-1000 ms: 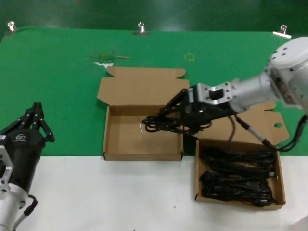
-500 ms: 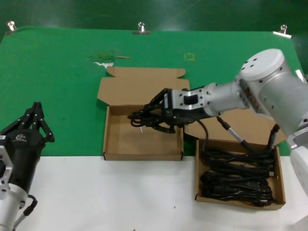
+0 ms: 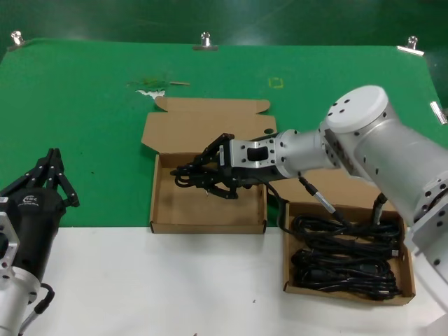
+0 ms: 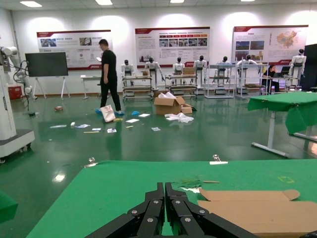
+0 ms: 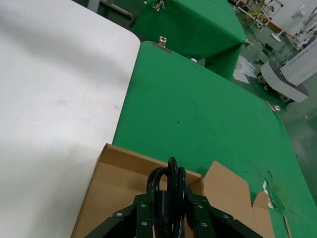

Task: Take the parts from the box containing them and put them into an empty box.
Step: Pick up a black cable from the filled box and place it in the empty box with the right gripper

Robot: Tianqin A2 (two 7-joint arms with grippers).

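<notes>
Over the shallow brown cardboard empty box [image 3: 168,210] at the bench's middle, my right tool [image 3: 199,170], clamped on one coiled black power cord bundle [image 3: 203,175], has carried it inward from the full box [image 3: 404,276], so release looks next; left tool [image 3: 52,173] idles shut.

The work surface is a table with a green cloth [image 3: 84,126], held at the far edge by metal clips [image 3: 205,40]; its near part is white [image 3: 161,280]. Behind it is a large hall with a shiny green floor [image 4: 148,144] and bright ceiling lights [image 4: 30,3]. The far white wall carries posters [image 4: 172,45]. A dark screen on a stand [image 4: 46,64] is there, and a person in black [image 4: 108,74] walks past cardboard boxes [image 4: 168,104].
</notes>
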